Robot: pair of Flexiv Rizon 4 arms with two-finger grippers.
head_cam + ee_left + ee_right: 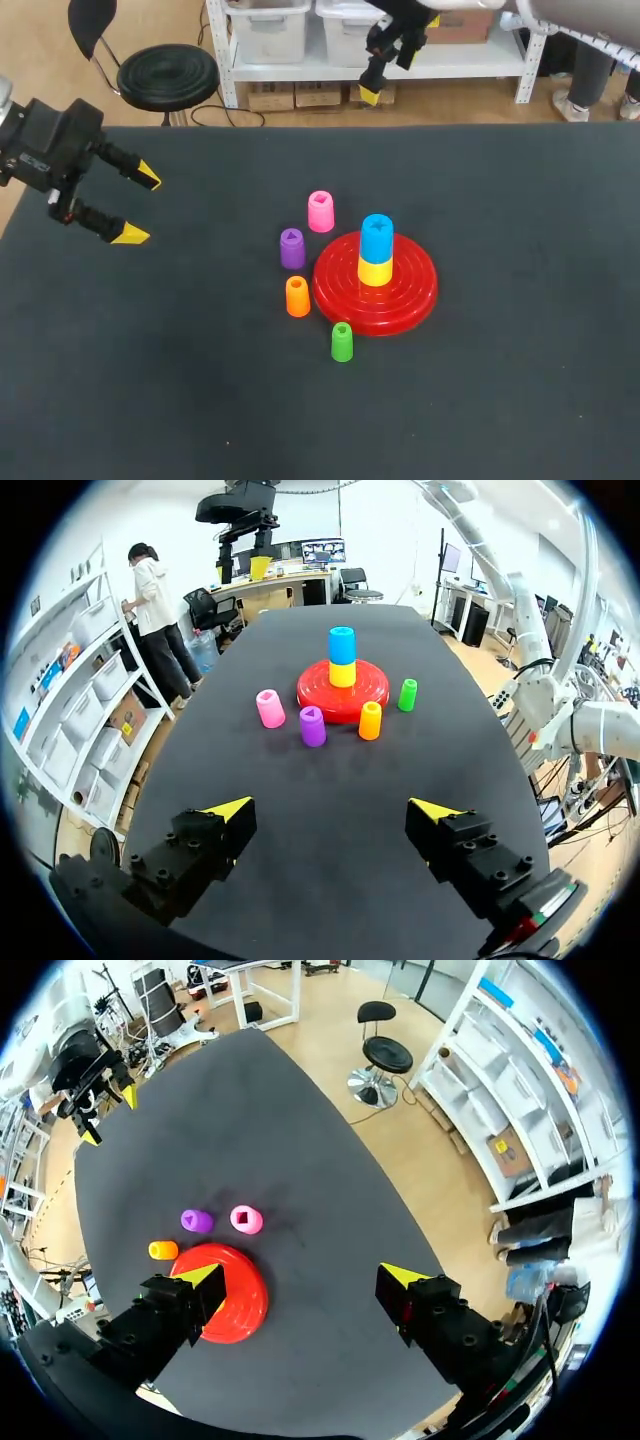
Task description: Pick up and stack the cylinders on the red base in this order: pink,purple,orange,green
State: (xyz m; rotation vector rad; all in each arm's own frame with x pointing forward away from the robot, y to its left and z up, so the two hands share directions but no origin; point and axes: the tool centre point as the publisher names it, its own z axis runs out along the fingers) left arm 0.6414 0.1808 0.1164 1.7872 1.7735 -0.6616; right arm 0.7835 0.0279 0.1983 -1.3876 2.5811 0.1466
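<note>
On the bench (150, 380), my right tool (wide open, like my left tool) should grip the pink cylinder (320, 211) squarely.

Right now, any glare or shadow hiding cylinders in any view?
Head view: even light, no glare; pink cylinder, purple, orange, green all plain. Left wrist view: same. Right wrist view: no glare, but green out of sight, likely behind the right hand.
</note>
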